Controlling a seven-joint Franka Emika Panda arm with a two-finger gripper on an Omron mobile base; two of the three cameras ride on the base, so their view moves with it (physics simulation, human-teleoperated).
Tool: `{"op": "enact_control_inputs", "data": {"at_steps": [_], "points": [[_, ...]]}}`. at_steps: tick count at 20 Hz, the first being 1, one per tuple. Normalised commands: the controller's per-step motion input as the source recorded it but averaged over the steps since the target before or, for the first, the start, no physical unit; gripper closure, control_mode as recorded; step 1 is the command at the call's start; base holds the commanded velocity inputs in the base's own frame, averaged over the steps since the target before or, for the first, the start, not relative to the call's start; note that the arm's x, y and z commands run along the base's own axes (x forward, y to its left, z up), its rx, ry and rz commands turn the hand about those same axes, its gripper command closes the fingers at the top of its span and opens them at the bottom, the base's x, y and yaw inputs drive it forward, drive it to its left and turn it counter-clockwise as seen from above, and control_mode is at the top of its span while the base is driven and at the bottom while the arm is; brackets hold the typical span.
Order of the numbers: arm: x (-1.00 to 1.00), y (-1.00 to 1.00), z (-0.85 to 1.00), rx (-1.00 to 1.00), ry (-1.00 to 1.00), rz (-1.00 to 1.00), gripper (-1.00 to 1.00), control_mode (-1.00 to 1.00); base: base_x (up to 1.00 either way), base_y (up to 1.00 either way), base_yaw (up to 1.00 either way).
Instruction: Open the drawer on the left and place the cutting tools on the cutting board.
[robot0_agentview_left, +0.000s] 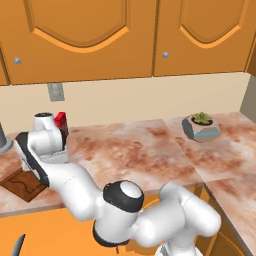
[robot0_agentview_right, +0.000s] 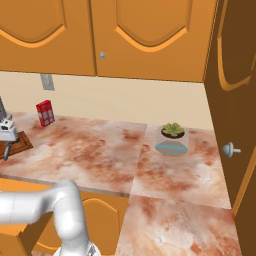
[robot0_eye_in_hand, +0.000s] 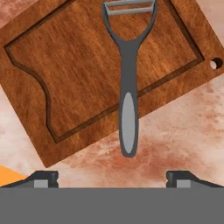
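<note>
Dark brown wood-grained cutting board; grey peeler with a lighter grey handle inset; counter mottled rust-and-cream; orange cabinet doors; red box.

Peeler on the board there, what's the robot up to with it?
The robot's gripper hangs open above the grey peeler, fingers spread well to either side and not touching it. The peeler lies with its head on the brown cutting board and the end of its handle sticking out over the marble counter. In the left base view, a knife sits low down in front of the counter.
</note>
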Motion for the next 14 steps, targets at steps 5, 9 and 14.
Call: {"op": "enact_control_inputs", "data": {"at_steps": [5, 9, 14], "points": [[-1.0, -0.24, 0.0, 0.01, -0.11, 0.0, -1.0, -1.0, 0.0, 0.0, 0.0], [-0.9, -0.18, -0.01, 0.02, -0.01, 0.0, -1.0, -1.0, 0.0, 0.0, 0.0], [-0.4, -0.02, -0.33, 0.0, 0.11, -0.02, -1.0, -1.0, 0.0, 0.0, 0.0]]}}
